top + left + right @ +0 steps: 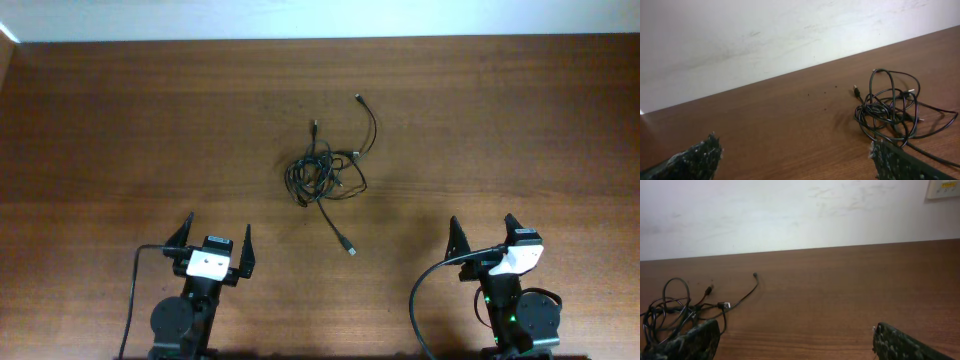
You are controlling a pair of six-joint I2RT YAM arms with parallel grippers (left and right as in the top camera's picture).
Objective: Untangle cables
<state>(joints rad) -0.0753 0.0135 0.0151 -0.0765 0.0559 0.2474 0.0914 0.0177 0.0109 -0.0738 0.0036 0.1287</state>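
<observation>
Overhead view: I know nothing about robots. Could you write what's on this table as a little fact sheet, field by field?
surface: brown wooden table, pale wall at its far edge
cables: thin, black, knotted in one clump near the table's middle, a few loose ends trailing out
left hand: open, empty, at the near side, apart from the clump
right hand: open, empty, at the near side, apart from the clump
untangling: not yet begun, neither hand touches the clump

Thin black cables [325, 175] knotted, mid-table, ends trailing.
</observation>
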